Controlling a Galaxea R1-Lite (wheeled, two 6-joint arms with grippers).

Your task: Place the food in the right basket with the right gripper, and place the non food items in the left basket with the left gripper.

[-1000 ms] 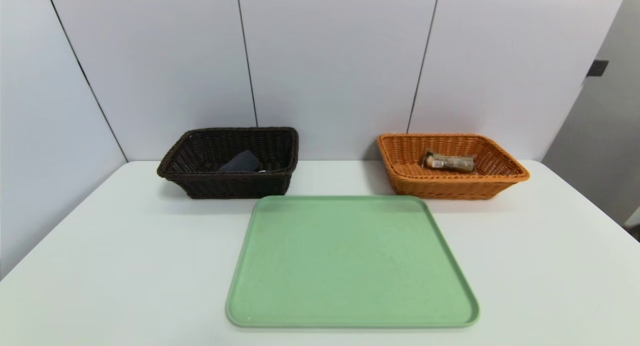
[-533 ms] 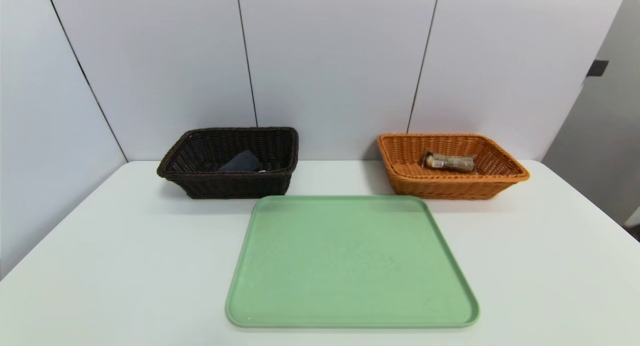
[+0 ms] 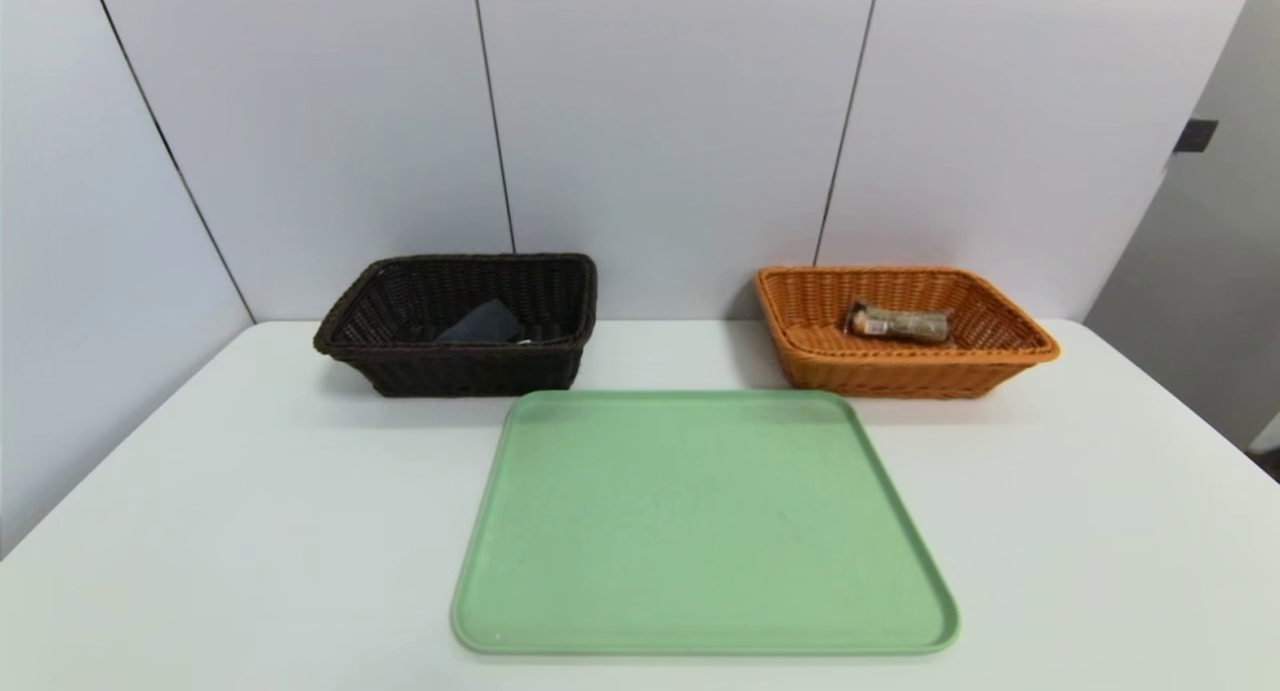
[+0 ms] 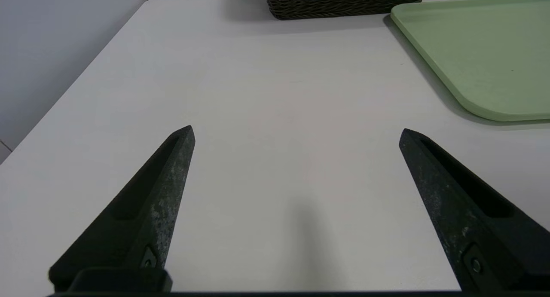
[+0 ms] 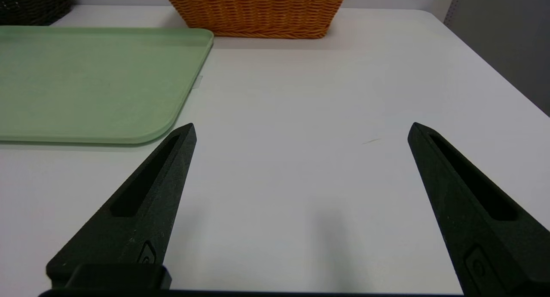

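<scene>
Holds the left tool (image 4: 297,128) above the left side of the desk (image 4: 279,95), with black fingers (image 4: 172,189) spread wide and tapering to narrow tips well apart. Holds the right tool (image 5: 303,124) above the right side of the desk in much the same pose, likewise opened wide, with dark, slotted fingers (image 5: 167,189) slanting inward from broad bases towards slim tips. Shows both pairs of fingertips clear of the surface.
</scene>
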